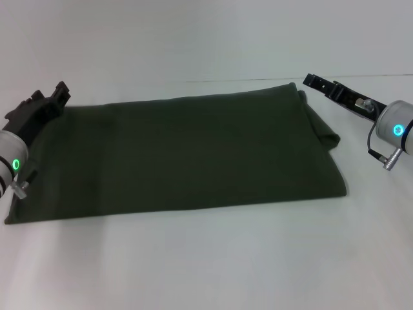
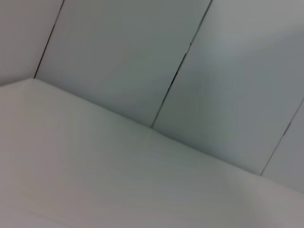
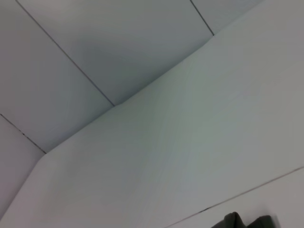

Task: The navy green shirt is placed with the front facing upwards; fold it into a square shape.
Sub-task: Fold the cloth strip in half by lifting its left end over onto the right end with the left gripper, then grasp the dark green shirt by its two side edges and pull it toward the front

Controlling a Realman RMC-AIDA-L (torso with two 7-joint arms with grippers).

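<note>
Shirt is lying flat on the white table, folded into a wide band, long axis running across from my left gripper to my right gripper. No lettering or collar showing, just plain dark olive cloth, matte cotton look, soft shallow wrinkles. Near edge is fairly straight; the end by my right gripper is bunched, with a layered fold and a rounded flap sticking out past the corner. Left gripper sits at the far corner of the shirt's left end, black fingers over the edge; it's not pinching cloth, but can't tell whether it's open or closed. Right gripper sits just beyond the far right corner, black fingers pointing toward the shirt, close beside it; no contact, and I can't tell its state either. Left wrist shows a green ring light, the right a blue one. Left wrist view: only bare table surface and pale wall panels with dark seams. Right wrist view: same wall and table, plus a small dark scrap of the shirt at the frame edge.
</note>
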